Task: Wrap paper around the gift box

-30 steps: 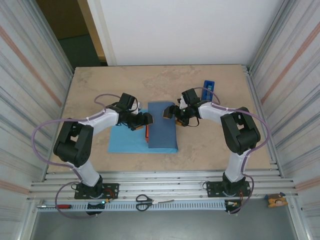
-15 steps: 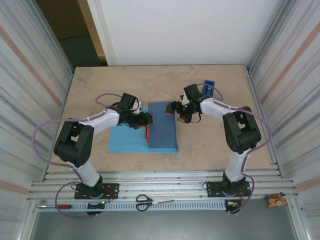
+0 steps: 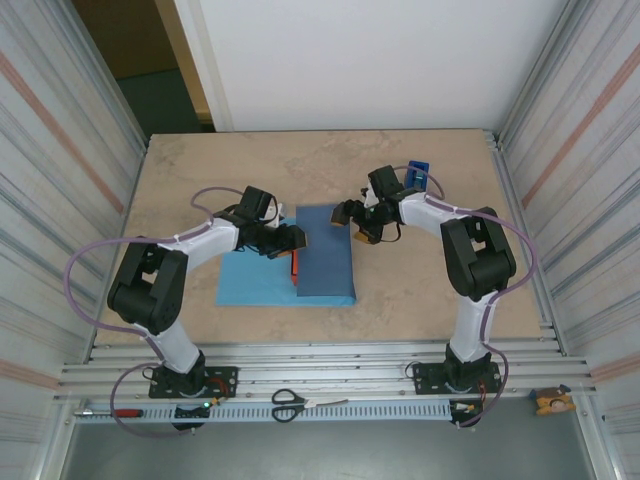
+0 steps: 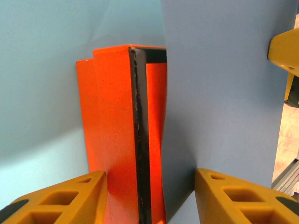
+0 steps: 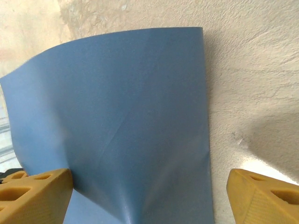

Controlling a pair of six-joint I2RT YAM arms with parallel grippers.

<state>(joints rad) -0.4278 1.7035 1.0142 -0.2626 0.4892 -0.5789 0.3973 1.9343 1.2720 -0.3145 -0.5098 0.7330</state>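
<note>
Left claw [image 4: 150, 184] clamped (half-width); right claw [image 5: 149, 186] spread.

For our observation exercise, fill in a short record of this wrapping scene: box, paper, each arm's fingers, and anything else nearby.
gift box: orange, lying on the light blue face, one side showing beside the flap
paper: darker face up, flap folded over the box
left fingers: either side of the box edge and flap; grip unclear
right fingers: wide open over the flap's edge
tape dispenser: blue, beyond the right fingers
</note>
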